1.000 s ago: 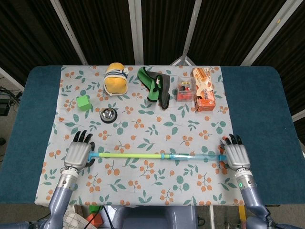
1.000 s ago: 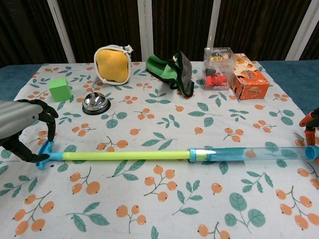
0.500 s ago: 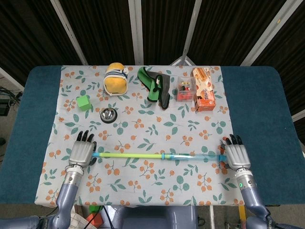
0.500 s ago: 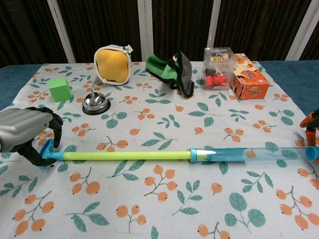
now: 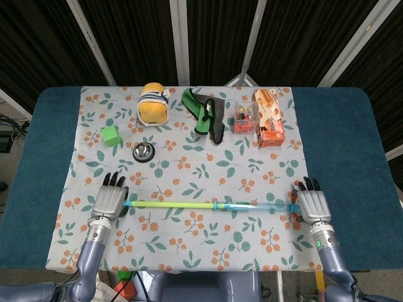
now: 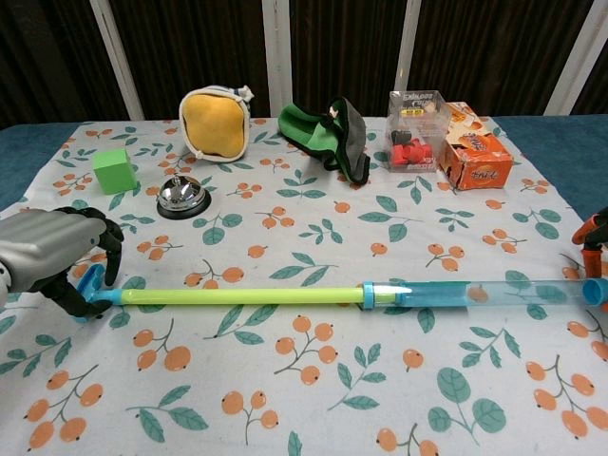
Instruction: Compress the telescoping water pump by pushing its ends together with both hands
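The telescoping water pump (image 5: pixel 208 205) lies flat across the near part of the cloth, with a yellow-green rod (image 6: pixel 237 296) on the left and a clear blue tube (image 6: pixel 475 294) on the right. My left hand (image 5: pixel 109 201) curls around the blue handle (image 6: pixel 90 285) at the rod's left end, fingers over it and thumb under it. My right hand (image 5: pixel 313 205) sits at the tube's right end (image 6: pixel 597 290), fingers apart and pointing away from me, its thumb side against the tube end. In the chest view only the right hand's fingertips (image 6: pixel 591 232) show at the frame edge.
Along the far side stand a green cube (image 5: pixel 111 134), a silver bell (image 5: pixel 143 151), a yellow pouch (image 5: pixel 153 104), a green and black cloth item (image 5: pixel 209 113), a clear box with red pieces (image 5: pixel 244 117) and an orange carton (image 5: pixel 269 117). The floral cloth (image 5: pixel 189 170) covers a blue table.
My left hand has moved down a little at the handle. The right hand and tube end have stayed put.
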`<state>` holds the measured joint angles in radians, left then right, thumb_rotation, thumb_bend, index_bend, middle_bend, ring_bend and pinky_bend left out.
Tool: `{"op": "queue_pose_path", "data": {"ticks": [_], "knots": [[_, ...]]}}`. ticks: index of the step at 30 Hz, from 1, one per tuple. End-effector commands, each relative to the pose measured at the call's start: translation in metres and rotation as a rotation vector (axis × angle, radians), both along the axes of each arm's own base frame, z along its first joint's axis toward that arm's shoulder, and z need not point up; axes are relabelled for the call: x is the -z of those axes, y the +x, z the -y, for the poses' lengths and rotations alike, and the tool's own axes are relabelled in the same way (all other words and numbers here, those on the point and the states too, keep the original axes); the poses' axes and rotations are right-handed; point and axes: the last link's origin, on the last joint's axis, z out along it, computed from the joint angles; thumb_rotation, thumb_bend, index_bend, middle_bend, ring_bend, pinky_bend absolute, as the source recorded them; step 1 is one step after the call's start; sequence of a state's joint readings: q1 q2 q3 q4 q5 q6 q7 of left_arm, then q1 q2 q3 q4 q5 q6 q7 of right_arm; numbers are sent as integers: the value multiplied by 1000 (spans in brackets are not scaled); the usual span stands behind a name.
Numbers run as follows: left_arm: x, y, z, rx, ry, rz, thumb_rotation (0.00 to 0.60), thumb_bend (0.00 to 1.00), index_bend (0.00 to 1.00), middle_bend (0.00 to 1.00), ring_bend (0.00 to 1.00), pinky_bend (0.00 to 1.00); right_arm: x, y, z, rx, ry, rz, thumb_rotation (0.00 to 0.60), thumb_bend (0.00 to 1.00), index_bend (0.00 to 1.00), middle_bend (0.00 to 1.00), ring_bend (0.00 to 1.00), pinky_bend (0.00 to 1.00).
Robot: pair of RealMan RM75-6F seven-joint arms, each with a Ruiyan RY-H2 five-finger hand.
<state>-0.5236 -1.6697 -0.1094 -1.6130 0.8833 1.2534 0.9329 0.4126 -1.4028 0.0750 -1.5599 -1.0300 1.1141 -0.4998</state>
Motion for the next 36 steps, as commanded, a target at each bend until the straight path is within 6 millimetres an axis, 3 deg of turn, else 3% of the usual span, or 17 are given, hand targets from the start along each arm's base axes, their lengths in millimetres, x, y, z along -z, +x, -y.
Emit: {"op": "queue_pose_path", "data": {"ticks": [1, 10, 24, 36], "knots": [[1, 0, 0, -1, -2, 0, 600, 425, 499, 138, 0, 0, 0, 0, 0, 0, 0, 0, 600, 307, 638, 214, 0, 0], [7, 1, 0, 2, -15, -9, 600, 425, 482, 127, 0, 0, 0, 0, 0, 0, 0, 0, 600, 307, 638, 216, 0, 0], [3, 6, 2, 31, -3, 20, 600, 523, 579, 153, 0, 0, 1, 4, -2, -10, 3, 7, 600, 307, 648, 222, 0, 0], [-1, 18, 9, 45, -13, 65, 600, 524, 588, 155, 0, 0, 0, 22, -1, 4, -6, 84, 600, 308, 663, 229, 0, 0]]}}
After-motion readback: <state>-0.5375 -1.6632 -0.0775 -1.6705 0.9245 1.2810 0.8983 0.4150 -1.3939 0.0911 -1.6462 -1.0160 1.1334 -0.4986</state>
